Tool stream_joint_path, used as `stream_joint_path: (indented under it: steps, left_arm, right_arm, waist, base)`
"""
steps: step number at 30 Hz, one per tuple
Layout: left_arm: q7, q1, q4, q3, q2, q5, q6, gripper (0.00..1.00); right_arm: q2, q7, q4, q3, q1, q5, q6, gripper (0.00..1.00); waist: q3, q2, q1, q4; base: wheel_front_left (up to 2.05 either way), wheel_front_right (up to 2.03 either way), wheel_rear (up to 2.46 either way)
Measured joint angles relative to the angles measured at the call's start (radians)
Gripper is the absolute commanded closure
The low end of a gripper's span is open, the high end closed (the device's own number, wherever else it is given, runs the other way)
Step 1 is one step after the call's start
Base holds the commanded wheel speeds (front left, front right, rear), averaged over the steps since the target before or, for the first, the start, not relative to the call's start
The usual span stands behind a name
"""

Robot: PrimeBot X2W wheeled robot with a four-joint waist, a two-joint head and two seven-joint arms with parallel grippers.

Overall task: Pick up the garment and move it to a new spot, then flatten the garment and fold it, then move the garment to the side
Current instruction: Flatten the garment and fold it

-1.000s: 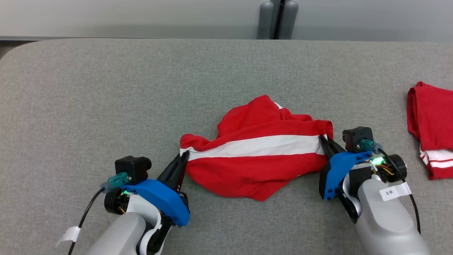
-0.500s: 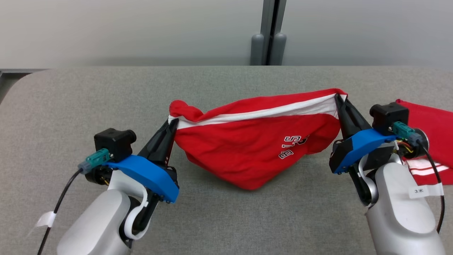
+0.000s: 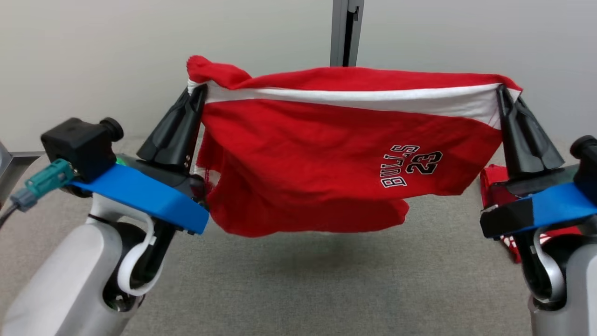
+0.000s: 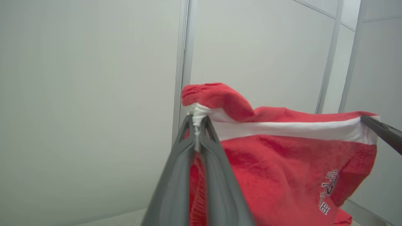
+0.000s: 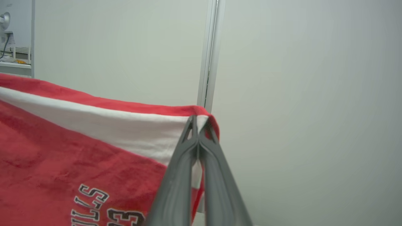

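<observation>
Nearest us in the head view, our left gripper and right gripper stand high with fingers pointing up, each pinching a top corner of the red garment. It hangs stretched between them, clear of the grey table, with a soft shadow under its lower edge. The left wrist view shows more closely what the head view gives only side-on: the white band gathered into a thin pleat between the closed fingers, and a red lump of cloth folded over their tips. The right wrist view shows that gripper pressed tight on the band's other end. The black "BULLS 23" print reads whole from the head; from the right wrist the bottom edge cuts it off. Behind the right gripper a second red cloth lies on the table. Farthest back is a pale wall with a grey post.
</observation>
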Motion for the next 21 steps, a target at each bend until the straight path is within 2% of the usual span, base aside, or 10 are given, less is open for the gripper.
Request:
stream_joint_path:
  steps: [3,7,10,14,21]
  left_arm:
    - [0.038,-0.019,-0.041,0.021,0.031,-0.002,0.02,1.0]
    - [0.077,-0.047,-0.026,0.032,0.032,-0.048,0.015,1.0]
    - [0.1,-0.084,0.044,0.029,0.031,-0.056,-0.008,1.0]
    - [0.108,-0.185,0.159,0.027,0.001,-0.068,-0.044,1.0]
    - [0.027,-0.398,0.361,0.04,-0.081,-0.044,-0.1,1.0]
  right_arm:
    - [-0.004,0.049,-0.082,-0.008,0.019,0.0,0.0,1.0]
    - [-0.01,0.097,-0.077,-0.024,0.024,0.0,0.0,1.0]
    - [-0.015,0.108,-0.004,-0.012,-0.007,0.007,0.0,1.0]
    - [-0.015,0.088,0.109,0.008,-0.139,0.012,0.0,1.0]
    - [-0.005,-0.03,0.273,0.016,-0.402,-0.019,0.0,1.0]
  waist:
    - [-0.005,-0.0001,-0.0001,-0.009]
    - [0.012,0.0002,0.0001,-0.021]
    - [0.038,0.0003,0.0002,-0.036]
    - [0.105,0.0004,0.0004,-0.067]
    - [0.193,0.0005,0.0005,-0.091]
  base:
    - [0.0,0.0,0.0]
    - [0.0,0.0,0.0]
    - [0.0,0.0,0.0]
    - [0.0,0.0,0.0]
    - [0.0,0.0,0.0]
